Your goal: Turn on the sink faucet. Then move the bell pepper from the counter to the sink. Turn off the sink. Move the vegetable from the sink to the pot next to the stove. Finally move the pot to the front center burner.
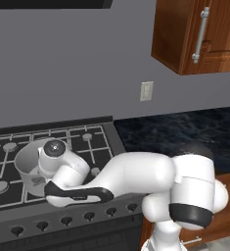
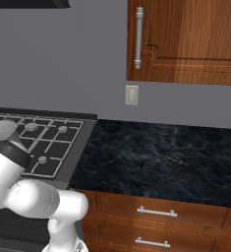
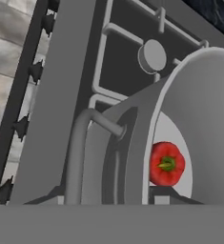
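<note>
Pot (image 1: 27, 162) sits on the stove (image 1: 82, 142), with the red bell pepper (image 3: 167, 164) inside. I cannot tell if the claw is wide or narrow.

A: What sort of place is this?

B: A home kitchen. The arm (image 1: 136, 176) reaches over a gas stove (image 1: 62, 147) with light grey grates and round burner caps, a row of dark knobs (image 1: 65, 220) along its front just below the arm.

A: Anything besides the stove?

B: Beside it, to the arm's right, runs a dark marble-patterned counter (image 2: 161, 157) over wooden drawers (image 2: 156, 219) with metal handles. Above hangs a wooden wall cabinet (image 2: 186, 39), and a wall outlet (image 2: 131, 95) sits on the grey wall behind. A grey pot (image 3: 199, 114) with a red bell pepper (image 3: 167, 163) inside stands on the grates.
</note>
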Tool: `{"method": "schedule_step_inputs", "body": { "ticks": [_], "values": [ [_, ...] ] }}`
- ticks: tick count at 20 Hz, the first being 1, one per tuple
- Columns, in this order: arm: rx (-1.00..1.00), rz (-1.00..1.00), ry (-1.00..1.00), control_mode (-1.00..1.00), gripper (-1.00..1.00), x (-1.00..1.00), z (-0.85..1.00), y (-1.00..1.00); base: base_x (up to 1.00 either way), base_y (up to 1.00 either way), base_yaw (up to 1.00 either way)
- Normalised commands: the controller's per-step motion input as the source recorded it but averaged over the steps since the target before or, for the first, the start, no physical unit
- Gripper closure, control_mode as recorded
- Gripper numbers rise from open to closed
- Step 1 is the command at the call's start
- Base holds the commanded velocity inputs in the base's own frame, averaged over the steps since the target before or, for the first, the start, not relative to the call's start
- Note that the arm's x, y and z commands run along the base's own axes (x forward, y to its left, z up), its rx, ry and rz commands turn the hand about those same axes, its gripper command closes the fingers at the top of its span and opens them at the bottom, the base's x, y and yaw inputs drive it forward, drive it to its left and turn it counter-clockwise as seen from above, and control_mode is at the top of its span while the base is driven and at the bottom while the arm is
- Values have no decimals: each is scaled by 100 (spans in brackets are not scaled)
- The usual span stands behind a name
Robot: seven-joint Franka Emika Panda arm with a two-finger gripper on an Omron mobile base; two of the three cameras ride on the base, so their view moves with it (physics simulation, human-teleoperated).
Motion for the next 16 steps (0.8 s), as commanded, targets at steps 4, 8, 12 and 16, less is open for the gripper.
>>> {"method": "schedule_step_inputs", "body": {
  "ticks": [4,8,12,16],
  "values": [
    [0,0,1,-100,100,8,-25,0,0,0,0],
    [0,0,0,-100,100,2,-28,-2,0,0,0],
    [0,0,0,-100,100,10,-31,-11,0,0,0],
    [0,0,0,-100,-100,13,-25,-8,0,0,0]
  ]
}}
